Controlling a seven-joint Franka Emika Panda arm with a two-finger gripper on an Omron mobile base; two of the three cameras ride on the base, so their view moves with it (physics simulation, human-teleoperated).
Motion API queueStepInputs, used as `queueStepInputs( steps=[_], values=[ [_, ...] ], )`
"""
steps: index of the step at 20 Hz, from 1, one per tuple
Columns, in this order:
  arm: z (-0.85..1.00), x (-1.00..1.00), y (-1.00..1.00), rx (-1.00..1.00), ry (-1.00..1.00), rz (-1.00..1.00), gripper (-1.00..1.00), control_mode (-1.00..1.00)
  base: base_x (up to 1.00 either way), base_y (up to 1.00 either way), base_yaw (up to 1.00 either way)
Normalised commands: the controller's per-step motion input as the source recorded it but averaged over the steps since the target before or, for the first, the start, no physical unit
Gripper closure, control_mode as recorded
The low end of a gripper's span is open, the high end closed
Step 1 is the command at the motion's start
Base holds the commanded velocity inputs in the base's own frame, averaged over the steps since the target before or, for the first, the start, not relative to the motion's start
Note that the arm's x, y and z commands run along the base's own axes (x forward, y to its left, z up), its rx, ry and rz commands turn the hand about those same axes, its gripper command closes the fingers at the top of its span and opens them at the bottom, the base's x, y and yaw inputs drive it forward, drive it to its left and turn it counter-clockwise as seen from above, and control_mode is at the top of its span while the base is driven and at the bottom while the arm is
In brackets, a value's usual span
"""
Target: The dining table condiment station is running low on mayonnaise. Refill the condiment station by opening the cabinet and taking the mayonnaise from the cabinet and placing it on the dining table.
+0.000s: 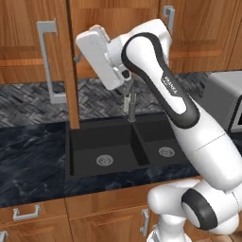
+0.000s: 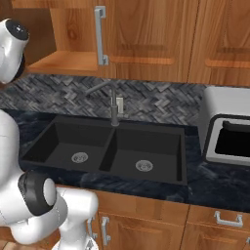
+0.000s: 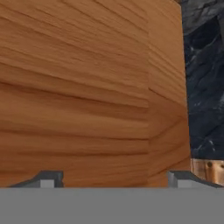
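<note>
Wood of the cabinet [image 3: 87,87] door fills the space before the end effector [image 3: 116,177], whose jaws stand wide apart, holding nothing.

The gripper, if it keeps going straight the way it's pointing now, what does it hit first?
Most likely the cabinet: in the hand view brown wood panelling lies dead ahead of the open gripper, between its fingertips. It looks close, though depth is hard to judge. Nothing else lies in that line.

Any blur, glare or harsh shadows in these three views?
Left base view: soft, even light, sink basins dark. Right base view: sharp, no glare, microwave cavity black. Hand view: cabinet door wood close up, grain smeared, open pincer tips at the bottom.
</note>
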Motion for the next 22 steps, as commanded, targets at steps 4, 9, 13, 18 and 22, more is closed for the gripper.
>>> queueStepInputs(
  steps=[4, 9, 13, 18, 22],
  values=[
    [-0.13, 0.01, 0.14, -0.06, 0.01, 0.0, -1.0, -1.0, 0.0, 0.0, 0.0],
    [-0.11, -0.1, -0.17, -0.08, -0.14, -0.02, -1.0, -1.0, 0.0, 0.0, 0.0],
    [0.0, -0.59, -0.93, -0.16, -0.52, -0.08, -1.0, -1.0, 0.0, 0.0, 0.0],
    [0.0, -0.32, -1.0, -0.25, -0.55, -0.14, -1.0, -1.0, 0.0, 0.0, 0.0],
    [0.0, -0.01, -1.0, -0.33, -0.46, -0.16, -1.0, -1.0, 0.0, 0.0, 0.0]
  ],
)
